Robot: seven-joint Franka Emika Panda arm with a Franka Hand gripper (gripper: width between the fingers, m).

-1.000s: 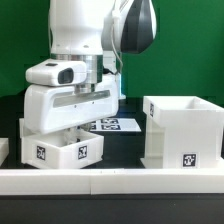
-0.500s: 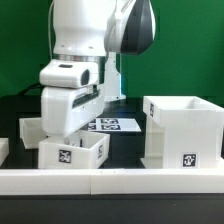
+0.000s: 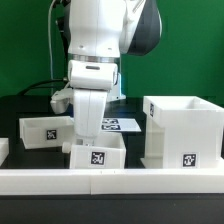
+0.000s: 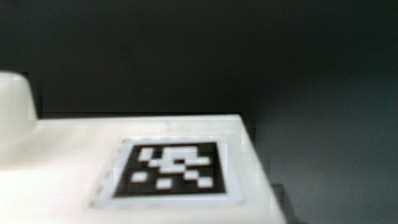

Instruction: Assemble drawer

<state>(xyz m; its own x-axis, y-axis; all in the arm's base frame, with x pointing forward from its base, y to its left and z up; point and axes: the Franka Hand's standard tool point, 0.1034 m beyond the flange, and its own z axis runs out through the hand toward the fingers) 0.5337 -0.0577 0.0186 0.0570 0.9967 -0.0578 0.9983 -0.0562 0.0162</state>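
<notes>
A small white open-top tray with a tag on its front stands on the black table near the front wall. My gripper reaches down onto its rim at the exterior view's left and is shut on it. A second small tray sits further to the left. The large boxy housing stands at the right, open top up, a gap away from the held tray. The wrist view is blurred: it shows a white tagged surface close up and no fingers.
The low white border wall runs along the table's front edge. The marker board lies flat behind the held tray. The arm's body rises over the table's middle. A green wall closes the back.
My gripper has moved to the exterior view's right, taking the small tray with it toward the housing. The second tray at the left has come into full view.
</notes>
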